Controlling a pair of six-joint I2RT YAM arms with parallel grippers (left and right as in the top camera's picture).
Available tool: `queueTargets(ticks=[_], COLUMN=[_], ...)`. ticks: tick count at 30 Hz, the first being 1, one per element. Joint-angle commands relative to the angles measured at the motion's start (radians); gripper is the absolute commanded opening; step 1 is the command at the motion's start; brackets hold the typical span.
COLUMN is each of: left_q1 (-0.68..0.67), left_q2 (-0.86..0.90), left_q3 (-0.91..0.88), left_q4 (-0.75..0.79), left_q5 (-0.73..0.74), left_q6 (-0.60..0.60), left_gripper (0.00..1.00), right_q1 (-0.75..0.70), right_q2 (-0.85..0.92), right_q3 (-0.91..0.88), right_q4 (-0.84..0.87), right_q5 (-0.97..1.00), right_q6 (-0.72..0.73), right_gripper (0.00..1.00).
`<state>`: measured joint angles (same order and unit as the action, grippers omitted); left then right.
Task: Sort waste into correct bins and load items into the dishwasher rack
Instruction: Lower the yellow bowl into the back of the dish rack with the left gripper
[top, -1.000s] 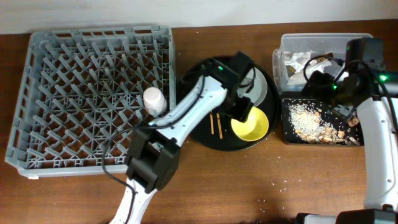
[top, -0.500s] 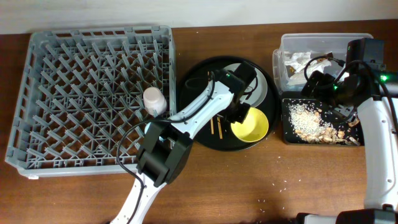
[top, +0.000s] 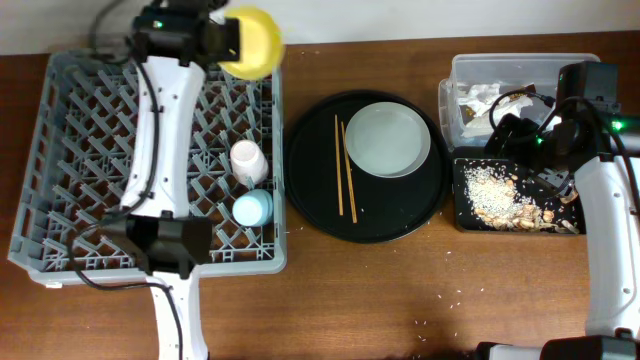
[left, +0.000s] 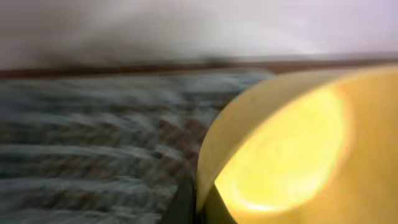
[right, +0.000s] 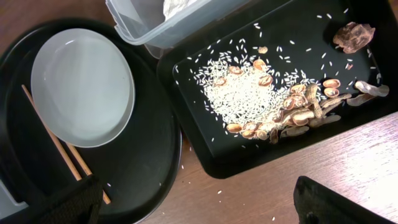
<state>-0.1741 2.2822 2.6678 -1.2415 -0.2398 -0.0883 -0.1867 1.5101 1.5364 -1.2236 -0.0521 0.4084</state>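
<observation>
**A:** where's the yellow bowl (top: 252, 42) rn?

**B:** top left of the overhead pic, up over the back right corner of the grey dishwasher rack (top: 60, 150). left gripper (top: 228, 42) is clamped on its rim. wrist cam's blurry tho.

**A:** and the rest?

**B:** pale pink cup (top: 247, 160) + blue cup (top: 252, 208) sit in the rack's right side. plate (top: 388, 138) & chopsticks (top: 345, 180) are on the round black tray (top: 310, 200), mid frame. right gripper (right: 196, 196) is spread wide w/ nothing in it, near the food scraps (right: 261, 99) in the rectangular black tray (right: 311, 56).
</observation>
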Motion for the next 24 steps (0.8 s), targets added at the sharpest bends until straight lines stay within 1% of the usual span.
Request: queueTargets(ticks=[1,2,3,5,6,12,17,24], left_q1=[-0.018,-0.026,-0.040,-0.059,-0.071,-0.124,-0.153,-0.186], left_q2=[-0.003,0.003,0.023,0.068,0.100,0.279,0.371,0.416], left_q3=[0.000,-0.002,-0.003,-0.003,-0.003,-0.003,-0.003,-0.004], left_q4=[0.143,0.173,0.237,0.312,0.322,0.336,0.336,0.325], left_q5=[-0.484,-0.536,-0.631,-0.758,-0.828,-1.041,-1.093,-1.088], left_q6=[0.068,0.068,0.095,0.153,0.158,0.149,0.117,0.092], left_gripper=[0.01,0.01,0.00,0.00,0.00,0.00,0.00,0.00], right_q1=[-0.005,-0.005,-0.005,-0.005,-0.005,-0.005,-0.005,-0.005], right_q2=[0.002,0.002,0.002,0.002,0.002,0.002,0.002,0.002], right_q3=[0.010,0.010,0.010,0.010,0.010,0.010,0.010,0.010], right_q4=[0.000,0.000,0.000,0.000,0.000,0.000,0.000,0.000], right_q5=[0.012,0.012,0.012,0.012,0.012,0.012,0.012,0.012], right_q6=[0.000,0.000,0.000,0.000,0.000,0.000,0.000,0.000], right_gripper=[0.99,0.99,0.98,0.98,0.99,0.99,0.99,0.99])
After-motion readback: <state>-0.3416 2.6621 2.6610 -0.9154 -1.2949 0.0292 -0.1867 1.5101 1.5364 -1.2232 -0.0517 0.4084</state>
